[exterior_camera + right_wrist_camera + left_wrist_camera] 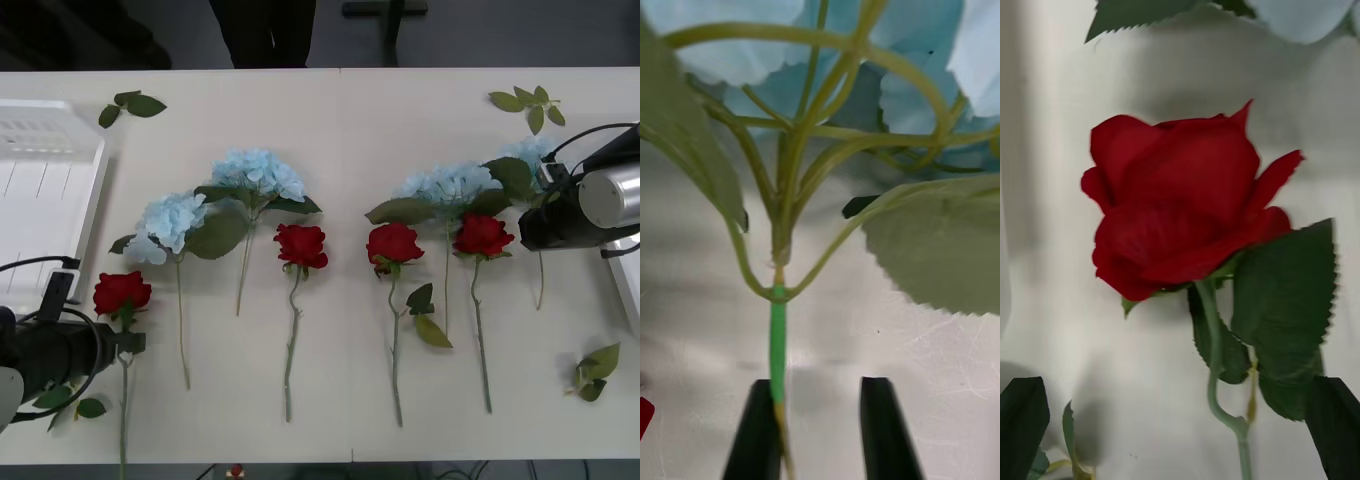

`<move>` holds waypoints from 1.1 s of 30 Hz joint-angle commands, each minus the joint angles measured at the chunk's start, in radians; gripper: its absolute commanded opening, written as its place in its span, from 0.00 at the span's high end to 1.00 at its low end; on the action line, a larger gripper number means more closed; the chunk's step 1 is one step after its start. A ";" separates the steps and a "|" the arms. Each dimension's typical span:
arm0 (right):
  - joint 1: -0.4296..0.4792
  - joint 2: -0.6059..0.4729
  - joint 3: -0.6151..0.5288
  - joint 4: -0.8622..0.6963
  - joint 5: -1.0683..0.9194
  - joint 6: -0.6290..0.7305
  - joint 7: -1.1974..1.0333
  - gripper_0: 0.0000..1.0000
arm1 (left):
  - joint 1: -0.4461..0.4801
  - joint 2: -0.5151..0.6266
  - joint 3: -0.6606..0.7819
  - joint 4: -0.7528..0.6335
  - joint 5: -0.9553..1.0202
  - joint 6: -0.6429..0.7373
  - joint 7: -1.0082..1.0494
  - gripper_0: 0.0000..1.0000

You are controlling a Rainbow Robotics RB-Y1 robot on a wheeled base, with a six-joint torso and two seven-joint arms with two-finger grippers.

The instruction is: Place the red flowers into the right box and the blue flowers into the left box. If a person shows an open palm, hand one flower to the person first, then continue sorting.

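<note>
Several red flowers lie in a row on the table; the leftmost one has my left gripper open, its black fingers either side of its stem below the bloom. Several blue flowers lie behind them. My right gripper is open over the rightmost blue flower, whose green stem runs between the fingers, close to one finger. The left box sits at the far left. A sliver of the right box shows at the right edge.
Loose leaf sprigs lie at the back left, back right, front right and front left. Other roses and hydrangeas fill the table's middle.
</note>
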 commanded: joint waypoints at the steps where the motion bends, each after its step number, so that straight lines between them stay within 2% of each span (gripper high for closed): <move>1: -0.015 -0.004 0.004 -0.007 0.002 -0.005 -0.038 1.00 | -0.006 0.014 -0.013 0.026 -0.019 -0.041 -0.027 0.00; 18: -0.015 -0.020 -0.036 -0.025 -0.044 -0.018 -0.010 1.00 | -0.150 -0.066 -0.056 0.164 -0.104 -0.040 -0.029 0.00; 19: -0.015 -0.027 -0.040 -0.032 -0.058 -0.018 -0.006 1.00 | -0.153 -0.069 -0.056 0.166 -0.108 -0.038 -0.029 0.05; 20: -0.015 -0.033 -0.045 -0.035 -0.075 -0.018 0.001 1.00 | -0.156 -0.070 -0.056 0.166 -0.111 -0.035 -0.029 0.17; 23: -0.015 -0.051 -0.076 -0.050 -0.126 0.005 0.057 1.00 | -0.160 -0.073 -0.056 0.166 -0.113 -0.029 -0.030 0.63; 24: -0.015 -0.054 -0.102 -0.055 -0.144 0.025 0.091 1.00 | -0.162 -0.073 -0.058 0.166 -0.113 -0.029 -0.029 0.84; 25: -0.015 -0.057 -0.125 -0.058 -0.161 0.047 0.120 1.00 | -0.162 -0.073 -0.058 0.166 -0.110 -0.029 -0.029 0.99; 33: -0.015 -0.057 -0.341 -0.067 -0.327 0.218 0.367 1.00 | -0.171 -0.073 -0.067 0.164 -0.102 -0.029 -0.026 1.00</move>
